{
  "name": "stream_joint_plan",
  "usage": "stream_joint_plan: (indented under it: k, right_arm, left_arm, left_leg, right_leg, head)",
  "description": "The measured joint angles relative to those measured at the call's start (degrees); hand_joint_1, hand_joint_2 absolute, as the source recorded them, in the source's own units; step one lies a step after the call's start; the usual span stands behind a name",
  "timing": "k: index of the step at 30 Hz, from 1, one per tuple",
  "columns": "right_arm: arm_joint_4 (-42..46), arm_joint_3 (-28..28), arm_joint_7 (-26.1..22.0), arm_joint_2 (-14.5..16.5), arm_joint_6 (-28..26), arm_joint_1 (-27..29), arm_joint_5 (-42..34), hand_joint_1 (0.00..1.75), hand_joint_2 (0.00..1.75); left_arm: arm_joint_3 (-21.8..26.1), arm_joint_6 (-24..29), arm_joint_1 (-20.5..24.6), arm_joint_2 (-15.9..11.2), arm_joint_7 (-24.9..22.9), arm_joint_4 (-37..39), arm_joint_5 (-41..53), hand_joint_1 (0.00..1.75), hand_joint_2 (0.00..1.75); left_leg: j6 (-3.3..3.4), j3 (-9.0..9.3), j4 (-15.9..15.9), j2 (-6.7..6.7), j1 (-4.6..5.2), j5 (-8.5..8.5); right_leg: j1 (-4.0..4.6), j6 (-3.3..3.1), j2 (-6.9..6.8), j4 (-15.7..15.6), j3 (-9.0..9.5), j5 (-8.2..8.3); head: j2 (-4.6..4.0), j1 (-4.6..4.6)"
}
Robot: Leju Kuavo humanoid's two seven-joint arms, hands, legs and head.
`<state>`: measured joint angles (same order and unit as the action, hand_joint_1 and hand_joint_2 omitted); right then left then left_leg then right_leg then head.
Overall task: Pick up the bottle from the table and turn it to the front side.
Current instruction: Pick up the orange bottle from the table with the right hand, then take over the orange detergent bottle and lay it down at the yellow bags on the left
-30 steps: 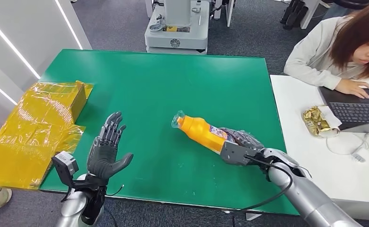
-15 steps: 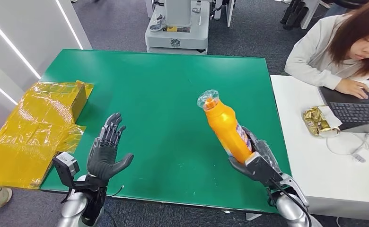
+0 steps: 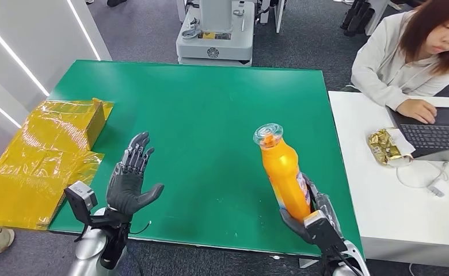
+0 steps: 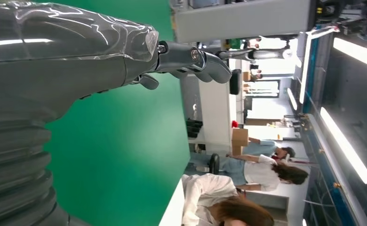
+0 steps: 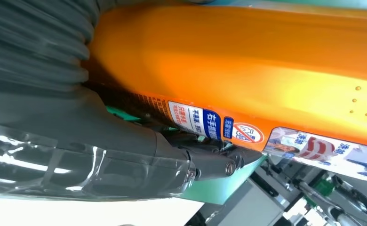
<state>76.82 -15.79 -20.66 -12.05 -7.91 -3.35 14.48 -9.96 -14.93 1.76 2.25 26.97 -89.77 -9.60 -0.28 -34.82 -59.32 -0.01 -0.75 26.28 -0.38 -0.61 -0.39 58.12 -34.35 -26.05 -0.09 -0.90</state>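
- The right hand had the orange bottle clamped around its lower body, near the front right edge of the green table.
- The bottle stood nearly upright in that grip, clear wrapped cap on top, the body leaning a little, lifted off the table as far as the head view showed.
- In the right wrist view the printed label ran along the bottle's side just beside the fingers, so the label was facing off to the side and not squarely forward.
- The left hand hovered over the near left part of the table, fingers spread, holding nothing.
- Yellow wrapped packaging lay off the table's left edge; a person sat at the white desk on the right with a laptop.
- Judgement on the step: the pick looked done, and the turn was the job in hand.
- Next move, as I read it: rotate the wrist about the bottle's long axis until the label faces front, keeping the grip firm, since a smooth plastic body could slip or tip in the fingers.
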Motion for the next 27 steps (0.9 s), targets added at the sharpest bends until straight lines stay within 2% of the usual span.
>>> stream_joint_plan:
  k: [7,12,27]
  right_arm:
    - [-1.36,-0.53,-2.57,3.68,-1.26,-3.65,-1.28,1.75,1.75]
    - [-3.60,-1.38,-4.14,5.39,-1.14,-9.14,-2.97,1.75,1.75]
    - [-9.56,-5.09,-4.69,8.24,-1.10,-20.03,-3.23,1.75,1.75]
  left_arm:
    - [-0.91,0.30,3.93,-0.03,-0.48,0.03,0.27,0.00,1.75]
    - [-1.64,0.38,6.81,-0.02,-1.79,0.06,-0.37,0.00,1.75]
    - [-3.44,-2.72,13.80,-0.02,-4.24,4.62,-3.07,0.00,1.75]
  left_leg:
    - [-0.04,0.03,-0.01,0.02,0.00,-0.08]
    - [-0.05,0.05,-0.02,0.04,0.00,-0.09]
    - [-0.04,0.03,-0.03,0.03,0.00,-0.12]
  right_leg:
    - [0.00,-0.02,0.02,0.02,0.03,0.06]
    - [0.00,-0.01,0.06,0.02,0.02,0.07]
    - [0.00,-0.01,0.06,0.03,0.00,0.08]
  head:
    - [0.00,0.01]
    - [0.00,0.00]
    - [0.00,0.00]
